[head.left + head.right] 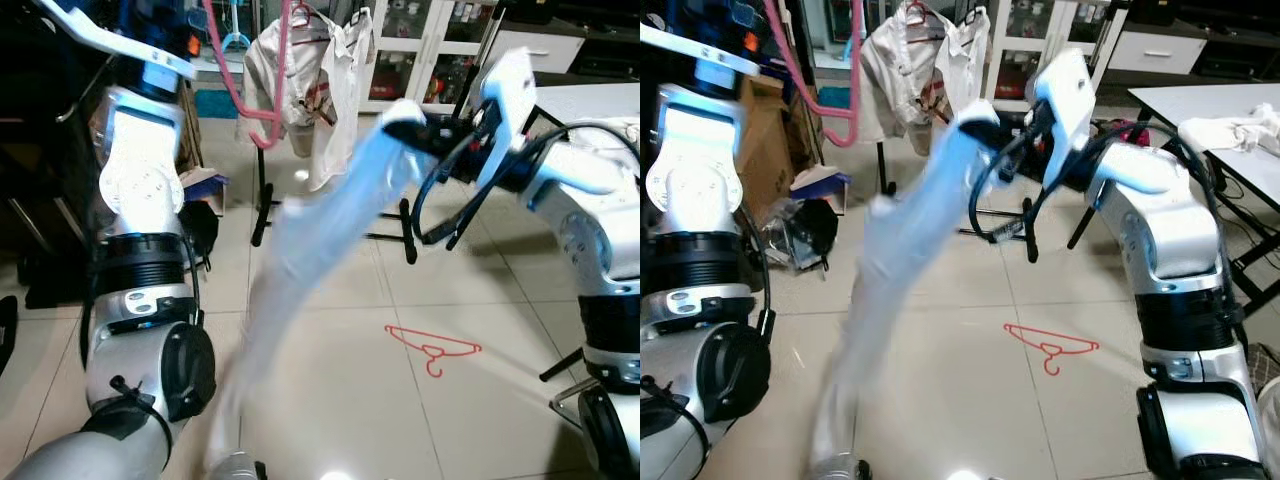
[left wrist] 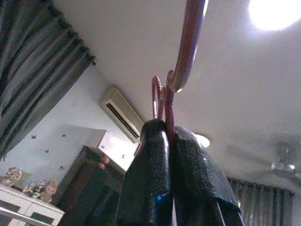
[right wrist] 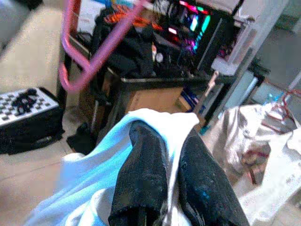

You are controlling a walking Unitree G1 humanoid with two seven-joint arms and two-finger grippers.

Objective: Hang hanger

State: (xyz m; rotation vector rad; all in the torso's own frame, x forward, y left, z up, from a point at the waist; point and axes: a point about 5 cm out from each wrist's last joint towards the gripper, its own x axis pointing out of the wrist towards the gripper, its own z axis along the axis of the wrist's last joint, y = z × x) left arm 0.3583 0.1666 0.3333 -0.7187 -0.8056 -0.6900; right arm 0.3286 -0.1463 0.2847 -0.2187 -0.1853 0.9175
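Note:
My left gripper (image 2: 168,133), raised high, is shut on the neck of a pink hanger (image 2: 184,52). The hanger's pink frame (image 1: 238,92) hangs down at the upper left of the left eye view. My right gripper (image 3: 173,137) is shut on a pale blue and white garment (image 1: 330,230). It grips the top of the cloth (image 1: 405,122) at chest height, and the rest trails, blurred, down toward the floor between my arms. The garment hangs to the right of the pink hanger and apart from it.
A red wire hanger (image 1: 435,350) lies on the tiled floor ahead. Behind stands a black clothes rack (image 1: 262,205) with white shirts (image 1: 312,85) on it. Boxes and bags (image 1: 800,215) crowd the left. A table (image 1: 1200,100) with white cloth stands at the right.

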